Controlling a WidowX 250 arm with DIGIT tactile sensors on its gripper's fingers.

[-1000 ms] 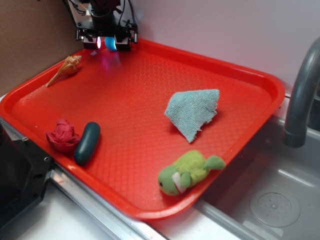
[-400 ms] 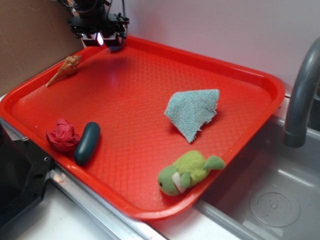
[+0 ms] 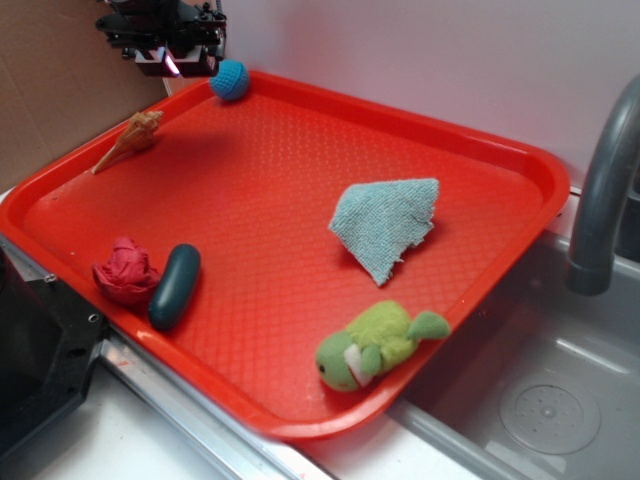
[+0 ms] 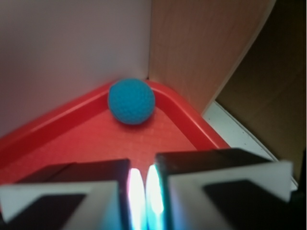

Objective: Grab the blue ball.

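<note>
Hovering above the far left corner of the red tray (image 3: 300, 200), the gripper (image 3: 172, 62) had its jaws nearly together and gripped nothing, while the blue ball (image 3: 229, 80) sat free against the rim just beside it.

Exterior view bright, even, diffuse light; soft shadows under the cloth (image 3: 386, 226) and plush toy (image 3: 375, 345). Mild sheen on the red tray (image 3: 300, 290) surface. Wrist view softer: blue ball (image 4: 131, 101) slightly blurred, gripper (image 4: 142, 191) fingers heavily out of focus, with a glaring white-cyan streak between them.
</note>
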